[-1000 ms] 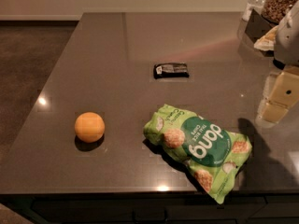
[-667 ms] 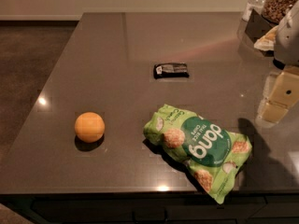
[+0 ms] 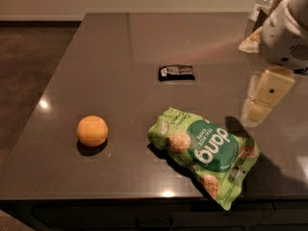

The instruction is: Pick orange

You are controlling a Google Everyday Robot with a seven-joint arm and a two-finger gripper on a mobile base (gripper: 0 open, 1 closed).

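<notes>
Small round orange-yellow fruit, the orange (image 3: 92,130): sits alone on the dark glossy grey surface (image 3: 120,57), far to the left of the end effector (image 3: 260,102) and a bit nearer the front edge, nothing touching it. Looks light, firm, smooth matte skin. It should take a moderate squeeze, but it's round, so it will roll or pop out if the grip lands off-centre. Best hold, I'd say: come from above, straddle the widest part, close across the middle. Flat black rectangular packet (image 3: 176,72): left of the end effector and further back, well apart from the orange, not in the way. Crinkly green snack bag with white lettering (image 3: 204,150): just left of and below the end effector, lying between it and the orange, so the path to the fruit passes over it. End effector: cream-coloured, over the right side of the surface; it's fully open.
</notes>
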